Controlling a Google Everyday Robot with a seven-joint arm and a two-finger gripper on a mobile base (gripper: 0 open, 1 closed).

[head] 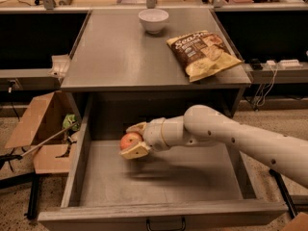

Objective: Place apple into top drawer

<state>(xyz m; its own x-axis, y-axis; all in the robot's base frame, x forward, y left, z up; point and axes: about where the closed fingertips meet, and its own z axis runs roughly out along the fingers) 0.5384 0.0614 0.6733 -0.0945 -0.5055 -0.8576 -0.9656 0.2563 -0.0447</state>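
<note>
- Your gripper [133, 139] sits inside the open top drawer [187, 179], left of centre, fingers [135, 151] clamped on the apple [129, 141].
- The apple seems to hang just above the floor.

The gripper [133, 139], low inside the top drawer [192, 186], hides the wrist-side of the apple [128, 140] it clasps, its arm [250, 143] runs off the right edge, and the handle [164, 224] below is clipped by the bottom edge.
</note>
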